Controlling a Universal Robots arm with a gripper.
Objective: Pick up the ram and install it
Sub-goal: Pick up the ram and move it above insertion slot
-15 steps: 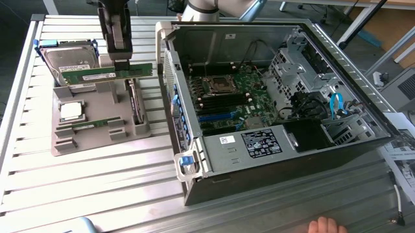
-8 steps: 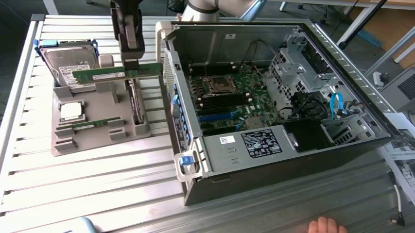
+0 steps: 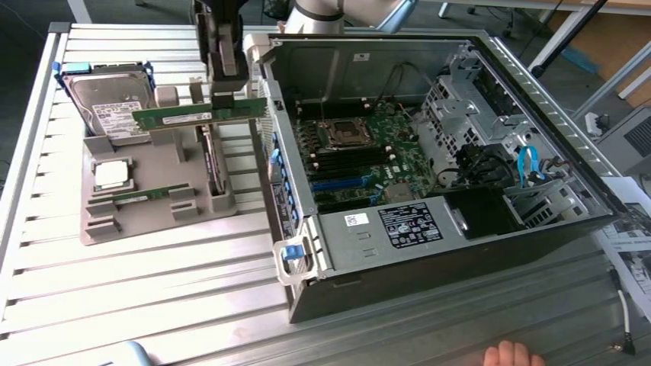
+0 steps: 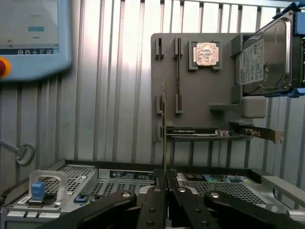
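Observation:
The ram (image 3: 194, 115) is a long, thin green stick. It hangs level above the grey holder plate (image 3: 152, 217), just outside the open computer case (image 3: 428, 252) on the exterior view's left. My gripper (image 3: 232, 97) comes down from above and is shut on the stick between its middle and the end nearest the case. In the wrist view the ram (image 4: 165, 124) shows edge-on as a thin line running out from between the black fingers (image 4: 155, 202) of my gripper (image 4: 165, 180). The motherboard's memory slots (image 3: 351, 162) lie inside the case.
The holder plate also carries a silver processor chip (image 3: 112, 174), a hard drive (image 3: 107, 99), an upright expansion card (image 3: 209, 164) and a second green stick (image 3: 137, 196). A teach pendant (image 4: 28, 38) lies on the slatted table. A person's hand (image 3: 508, 354) is at the front edge.

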